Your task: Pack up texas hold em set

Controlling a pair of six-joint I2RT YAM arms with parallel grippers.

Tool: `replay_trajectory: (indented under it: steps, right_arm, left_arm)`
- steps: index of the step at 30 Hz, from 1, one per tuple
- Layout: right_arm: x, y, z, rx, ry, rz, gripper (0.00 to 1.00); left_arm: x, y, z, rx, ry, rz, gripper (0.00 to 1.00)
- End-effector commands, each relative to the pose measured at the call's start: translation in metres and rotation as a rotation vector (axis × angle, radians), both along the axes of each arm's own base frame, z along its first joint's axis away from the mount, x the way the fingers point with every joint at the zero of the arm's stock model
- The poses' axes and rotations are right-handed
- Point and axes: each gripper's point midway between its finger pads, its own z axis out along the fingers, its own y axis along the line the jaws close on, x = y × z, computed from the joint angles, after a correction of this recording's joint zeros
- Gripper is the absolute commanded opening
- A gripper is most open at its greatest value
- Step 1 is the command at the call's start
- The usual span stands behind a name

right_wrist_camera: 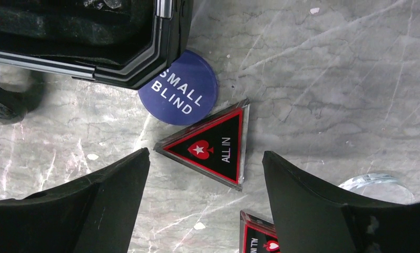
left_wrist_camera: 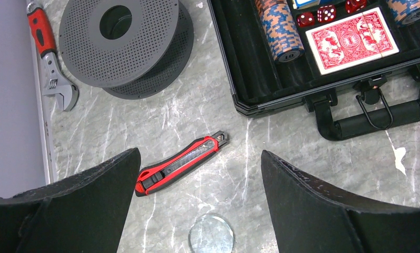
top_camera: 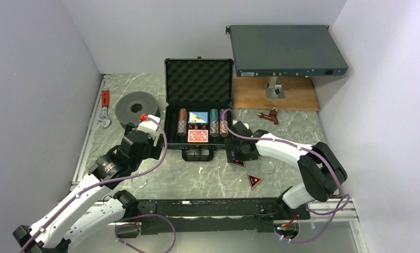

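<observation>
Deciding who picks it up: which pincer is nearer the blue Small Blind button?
Right. The right pincer hovers just beside the button; the left pincer is across the case, over a utility knife.

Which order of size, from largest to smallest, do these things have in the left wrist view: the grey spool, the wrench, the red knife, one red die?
1. Grey spool.
2. Wrench and red knife: they look about equally long, so I do not rank them.
3. Red die.

Grey perforated spool beside red-handled wrench | red-black utility knife near clear disc | grey rack box above wooden board
</observation>
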Motion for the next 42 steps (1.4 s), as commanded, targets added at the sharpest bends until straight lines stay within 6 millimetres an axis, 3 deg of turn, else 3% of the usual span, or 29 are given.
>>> replay_trajectory:
  steps: [1,29,37,42]
  right_arm:
    - [0.012,0.003,0.008,-0.015,-0.038,0.016,0.81]
    - [0.004,0.008,0.0,-0.061,0.0,0.043,0.62]
    - [0.002,0.007,0.0,-0.077,0.007,0.047,0.45]
    - [0.006,0.008,0.011,-0.074,-0.015,0.043,0.35]
  left_arm:
    - [0.003,-0.001,0.004,-0.004,-0.02,-0.009,0.9]
    - [0.001,-0.001,0.006,-0.015,-0.023,-0.014,0.9]
    - [0.001,-0.001,0.007,-0.018,-0.027,-0.013,0.9]
    - [0.001,-0.001,0.007,-0.021,-0.029,-0.015,0.9]
